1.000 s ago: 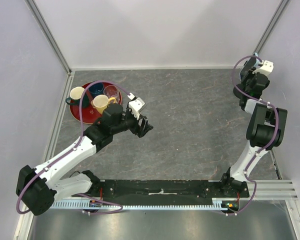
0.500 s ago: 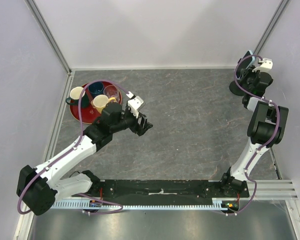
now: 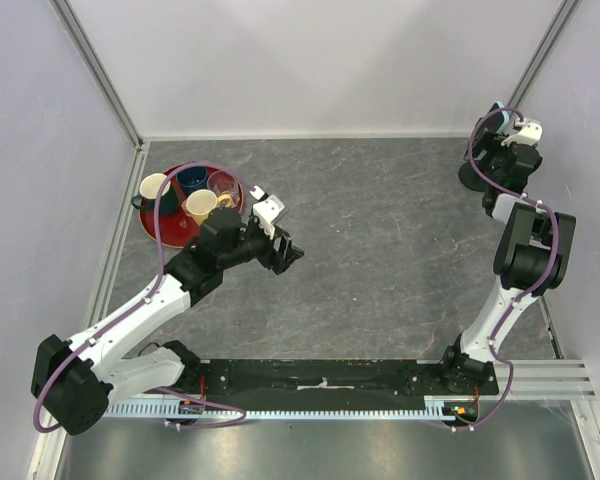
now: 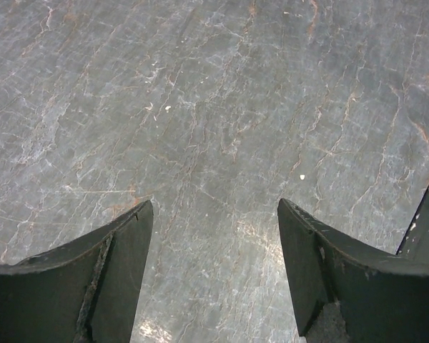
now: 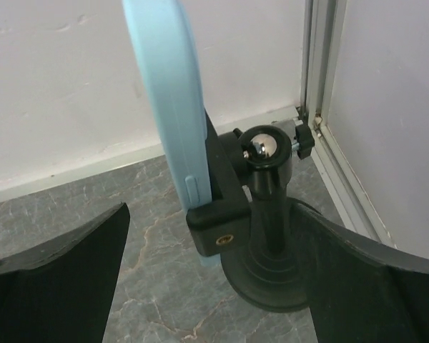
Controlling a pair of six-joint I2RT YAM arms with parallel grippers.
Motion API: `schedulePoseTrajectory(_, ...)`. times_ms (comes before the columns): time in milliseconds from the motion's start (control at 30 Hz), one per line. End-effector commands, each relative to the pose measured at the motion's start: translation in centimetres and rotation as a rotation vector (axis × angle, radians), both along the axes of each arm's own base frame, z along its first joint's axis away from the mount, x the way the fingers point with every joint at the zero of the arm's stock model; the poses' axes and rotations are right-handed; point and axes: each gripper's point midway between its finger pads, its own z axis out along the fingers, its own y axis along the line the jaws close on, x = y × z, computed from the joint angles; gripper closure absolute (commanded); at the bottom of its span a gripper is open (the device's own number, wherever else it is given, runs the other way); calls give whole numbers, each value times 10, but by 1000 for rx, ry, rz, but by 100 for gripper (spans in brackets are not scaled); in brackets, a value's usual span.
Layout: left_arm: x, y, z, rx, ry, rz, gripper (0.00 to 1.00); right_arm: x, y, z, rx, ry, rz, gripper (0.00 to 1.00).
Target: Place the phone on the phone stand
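The phone (image 5: 168, 107) stands upright, its light blue edge toward the right wrist camera, and sits in the black clamp (image 5: 218, 214) of the phone stand (image 5: 272, 279). The stand has a round disc base and a ball-jointed post. My right gripper (image 5: 213, 207) is open, its fingers apart on either side of phone and stand, touching neither. In the top view the phone (image 3: 493, 110) and the stand base (image 3: 470, 178) sit in the back right corner under the right gripper (image 3: 502, 135). My left gripper (image 3: 288, 252) hangs open over bare table (image 4: 214, 107), holding nothing.
A red tray (image 3: 165, 232) with several cups stands at the back left, close behind the left arm. White walls and an aluminium frame post (image 5: 318, 71) close in right beside the stand. The grey marbled tabletop (image 3: 380, 240) lies between the arms.
My right gripper stayed at the back right corner with the phone, then opened and let it go in the stand's clamp. The left arm has barely shifted.
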Motion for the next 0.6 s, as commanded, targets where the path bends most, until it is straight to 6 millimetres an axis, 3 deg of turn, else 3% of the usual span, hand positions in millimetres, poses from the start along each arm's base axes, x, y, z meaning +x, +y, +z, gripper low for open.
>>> schedulePoseTrajectory(0,-6,0,23,-86,-49,-9,24,-14,-1,38,-21,-31,-61,2)
schedulePoseTrajectory(100,-12,2,35,-114,-74,-17,24,-34,-8,49,-19,12,-148,2)
schedulePoseTrajectory(200,-13,4,51,-148,-118,-13,24,-73,-8,70,7,49,-284,2)
schedulePoseTrajectory(233,-14,6,57,-157,-133,-9,24,-89,15,78,2,91,-304,2)
schedulePoseTrajectory(267,-15,6,60,-165,-141,-7,24,-117,-4,82,-27,110,-526,2)
schedulePoseTrajectory(300,-15,7,64,-172,-149,-1,24,-132,1,84,-4,105,-610,2)
schedulePoseTrajectory(333,-15,9,69,-180,-162,9,24,-151,24,88,-15,109,-645,2)
schedulePoseTrajectory(367,-15,10,72,-184,-166,13,24,-173,22,91,-34,99,-765,2)
schedulePoseTrajectory(400,-16,12,76,-189,-176,20,23,-183,34,98,-10,66,-783,2)
schedulePoseTrajectory(433,-18,18,85,-203,-198,39,24,-186,68,80,8,97,-696,2)
schedulePoseTrajectory(533,-20,24,95,-218,-225,61,23,-178,122,59,79,125,-474,2)
schedulePoseTrajectory(567,-21,26,97,-219,-231,65,23,-172,151,42,108,169,-317,2)
